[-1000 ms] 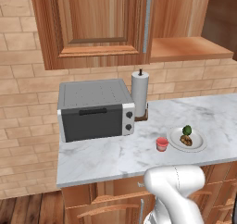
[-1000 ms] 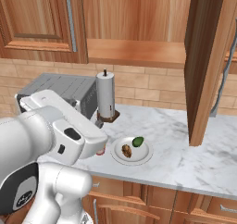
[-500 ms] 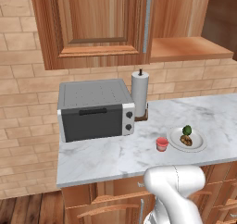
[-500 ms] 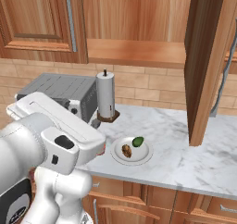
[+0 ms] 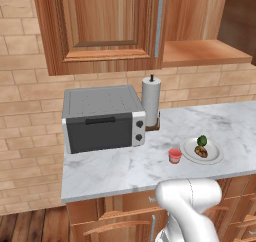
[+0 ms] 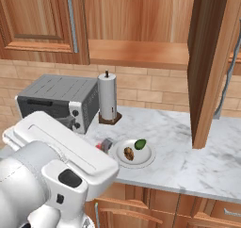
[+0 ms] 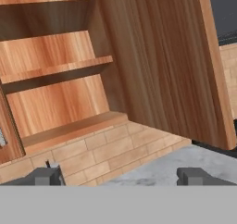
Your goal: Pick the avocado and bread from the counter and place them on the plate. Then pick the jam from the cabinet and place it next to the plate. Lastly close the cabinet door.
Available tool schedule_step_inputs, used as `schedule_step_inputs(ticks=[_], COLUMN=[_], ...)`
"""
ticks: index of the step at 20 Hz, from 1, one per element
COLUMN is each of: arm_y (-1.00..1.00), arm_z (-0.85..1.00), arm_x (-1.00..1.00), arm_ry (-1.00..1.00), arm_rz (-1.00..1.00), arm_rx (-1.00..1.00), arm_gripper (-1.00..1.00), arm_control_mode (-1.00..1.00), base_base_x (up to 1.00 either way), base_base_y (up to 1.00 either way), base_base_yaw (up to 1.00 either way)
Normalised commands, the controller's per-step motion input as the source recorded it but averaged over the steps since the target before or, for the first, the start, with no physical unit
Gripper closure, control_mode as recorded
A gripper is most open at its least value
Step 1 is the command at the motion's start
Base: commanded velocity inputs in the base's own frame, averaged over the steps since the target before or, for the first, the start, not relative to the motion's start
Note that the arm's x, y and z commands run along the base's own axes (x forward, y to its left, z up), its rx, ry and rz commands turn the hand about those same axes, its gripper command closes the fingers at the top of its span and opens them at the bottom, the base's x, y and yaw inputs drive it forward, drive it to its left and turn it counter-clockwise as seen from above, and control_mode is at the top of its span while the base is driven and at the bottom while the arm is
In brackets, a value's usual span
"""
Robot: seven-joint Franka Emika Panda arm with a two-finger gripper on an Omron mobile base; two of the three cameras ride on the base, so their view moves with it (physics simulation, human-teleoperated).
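The plate (image 5: pixel 216 155) sits on the counter (image 5: pixel 110 168) with one avocado (image 5: pixel 202 140) and one bread (image 5: pixel 201 151) on it. One jam (image 5: pixel 175 155) jar stands just left of the plate. The cabinet (image 6: pixel 141 31) has one door (image 6: pixel 209 62) open, to the right. The gripper (image 7: pixel 121 176) has its two fingers (image 7: pixel 44 176) wide apart, holding nothing.

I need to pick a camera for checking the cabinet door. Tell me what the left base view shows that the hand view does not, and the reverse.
Left base view alone: the flat round white plate carrying the small dark green avocado and tan-brown bread lump, the small red jam jar beside the plate, the grey toaster oven and the white paper-towel roll.

Hand view alone: the open panelled wooden door seen close, and the dark fingers standing wide apart.

Both: the reddish-brown cabinet's wooden shelf, the brick wall and the marble counter.
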Motion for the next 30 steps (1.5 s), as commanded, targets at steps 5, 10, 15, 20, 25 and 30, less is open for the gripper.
schedule_step_inputs(ticks=[5, 10, 15, 20, 25, 30], arm_y=[-0.33, -0.32, -0.30, -0.38, -0.53, -0.54], arm_z=[0.00, 0.00, 0.00, 0.03, 0.05, 0.01], arm_x=[-0.29, -0.07, 0.00, 0.00, -0.05, -0.06], arm_ry=[0.00, 0.00, -0.01, -0.03, -0.01, 0.00], arm_rz=[-0.01, 0.00, 0.00, 0.00, 0.00, 0.00], arm_rx=[-0.05, -0.04, -0.02, 0.00, 0.00, 0.00], arm_gripper=[-1.00, -1.00, -1.00, -1.00, -1.00, -1.00], arm_control_mode=[-1.00, -1.00, -1.00, -1.00, -1.00, -1.00], base_base_x=[0.00, 0.00, 0.00, 0.00, 0.00, 0.00], base_base_y=[0.00, 0.00, 0.00, 0.00, 0.00, 0.00], base_base_yaw=[0.00, 0.00, 0.00, 0.00, 0.00, 0.00])
